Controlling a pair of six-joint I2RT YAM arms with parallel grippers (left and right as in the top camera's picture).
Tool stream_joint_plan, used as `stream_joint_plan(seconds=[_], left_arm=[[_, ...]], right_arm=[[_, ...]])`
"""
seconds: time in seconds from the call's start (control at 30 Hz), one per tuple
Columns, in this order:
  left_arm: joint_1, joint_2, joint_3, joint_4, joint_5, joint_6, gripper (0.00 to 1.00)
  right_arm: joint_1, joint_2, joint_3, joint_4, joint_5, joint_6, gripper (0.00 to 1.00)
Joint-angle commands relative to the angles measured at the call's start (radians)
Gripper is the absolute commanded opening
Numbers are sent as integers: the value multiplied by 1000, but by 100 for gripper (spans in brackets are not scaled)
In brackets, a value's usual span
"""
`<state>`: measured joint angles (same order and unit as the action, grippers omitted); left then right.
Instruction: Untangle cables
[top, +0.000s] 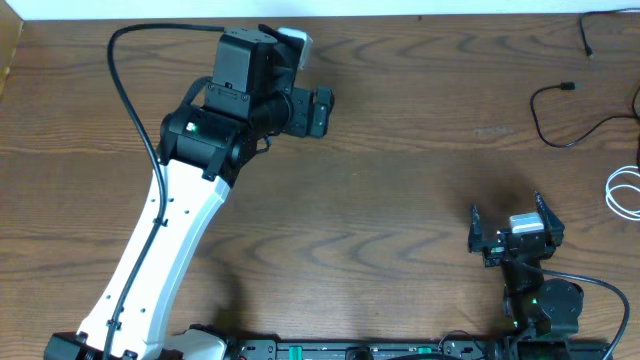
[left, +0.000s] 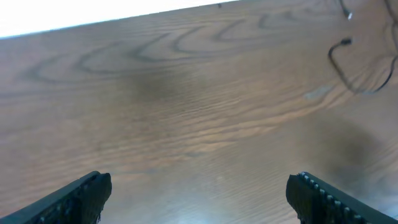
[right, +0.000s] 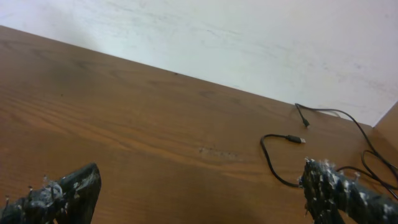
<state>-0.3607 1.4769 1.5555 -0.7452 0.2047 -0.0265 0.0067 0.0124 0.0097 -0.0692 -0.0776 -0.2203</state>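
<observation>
The cables lie at the table's far right. A black cable (top: 545, 120) with a small plug curls there, a second black cable (top: 585, 35) lies at the top right corner, and a white cable (top: 618, 190) loops at the right edge. My left gripper (top: 318, 110) is open and empty, far to the left of them; its wrist view shows the curled black cable (left: 339, 59) at the upper right. My right gripper (top: 505, 208) is open and empty, just below and left of the cables. The right wrist view shows the plugged black cable (right: 273, 165) beside my right finger and the second black cable (right: 348, 118) behind it.
The wooden table (top: 400, 200) ends at a white wall along its far edge (right: 249, 43). The white left arm (top: 160, 250) stretches diagonally across the table's left half. The right arm's base (top: 545, 305) sits at the front edge.
</observation>
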Motion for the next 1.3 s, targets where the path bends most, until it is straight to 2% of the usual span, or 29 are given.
stream_joint_plan(seconds=[0.0,0.17,0.37,0.67,0.87,1.13,1.27], left_arm=[[6,-60,-63,-5,-15,217,95],[56,-192,-209,56,4,251,95],[180,-415,-480,245,119,252,95],[375,-818,-922,557,208,255,95],[445,-1002,-1132,711,229,268,95],[444,-1185,-1294,748,219,393,95],[444,-1257,-1365,772,161,393,95]], right_arm=[[11,-7,-4,-2,8,-13,99],[11,-7,-4,-2,8,-13,99],[11,-7,-4,-2,8,-13,99],[11,-7,-4,-2,8,-13,99],[11,-7,-4,-2,8,-13,99],[11,-7,-4,-2,8,-13,99],[11,-7,-4,-2,8,-13,99]])
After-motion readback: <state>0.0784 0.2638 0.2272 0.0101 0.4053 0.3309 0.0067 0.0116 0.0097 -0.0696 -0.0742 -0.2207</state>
